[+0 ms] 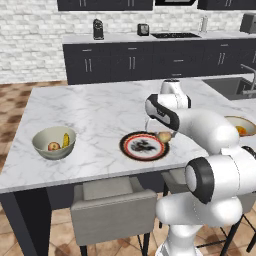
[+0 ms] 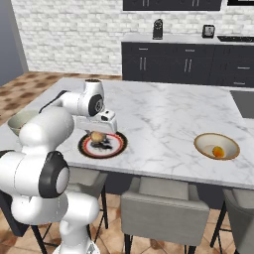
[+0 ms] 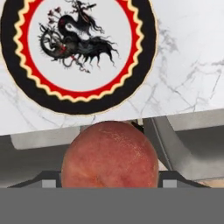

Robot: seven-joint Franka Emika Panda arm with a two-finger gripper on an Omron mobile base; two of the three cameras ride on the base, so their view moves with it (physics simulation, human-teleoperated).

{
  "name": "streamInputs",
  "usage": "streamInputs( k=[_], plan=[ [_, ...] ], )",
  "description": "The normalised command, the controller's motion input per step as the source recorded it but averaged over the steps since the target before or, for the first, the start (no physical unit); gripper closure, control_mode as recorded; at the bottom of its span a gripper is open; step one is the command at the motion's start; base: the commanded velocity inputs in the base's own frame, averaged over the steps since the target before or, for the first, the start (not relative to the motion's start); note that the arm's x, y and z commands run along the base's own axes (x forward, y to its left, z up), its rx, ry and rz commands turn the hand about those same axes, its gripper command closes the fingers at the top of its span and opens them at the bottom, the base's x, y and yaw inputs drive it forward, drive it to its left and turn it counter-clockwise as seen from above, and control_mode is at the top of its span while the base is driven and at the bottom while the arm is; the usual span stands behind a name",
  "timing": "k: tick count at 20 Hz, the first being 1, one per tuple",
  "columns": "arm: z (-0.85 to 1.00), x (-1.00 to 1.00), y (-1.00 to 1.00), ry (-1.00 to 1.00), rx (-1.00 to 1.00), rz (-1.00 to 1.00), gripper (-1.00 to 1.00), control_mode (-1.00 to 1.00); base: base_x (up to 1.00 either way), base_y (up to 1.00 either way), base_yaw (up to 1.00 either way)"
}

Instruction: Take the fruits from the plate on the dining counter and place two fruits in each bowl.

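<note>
arm bent low, end effector (image 2: 97, 137) gripping peach (image 3: 109, 155) near plate (image 3: 140, 83)

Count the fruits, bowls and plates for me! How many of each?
Fruits: 4 (banana, apple, orange, peach)
Bowls: 2 (green bowl, tan bowl)
Plates: 1 (plate)
Total: 7

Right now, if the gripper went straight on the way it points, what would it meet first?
The gripper, shut on the peach, points down just past the dining counter's front edge, at the chair. The peach would probably touch the chair first; depth is unclear, so it might clip the counter's edge.
</note>
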Motion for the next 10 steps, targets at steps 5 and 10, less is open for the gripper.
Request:
streamInputs(
  k=[5,10],
  plan=[
    [0.01,0.00,0.00,0.00,0.00,0.00,1.00,-1.00,0.00,0.00,0.00],
    [0.00,0.00,0.00,0.00,0.00,0.00,1.00,1.00,-0.59,-0.29,0.00]
  ],
)
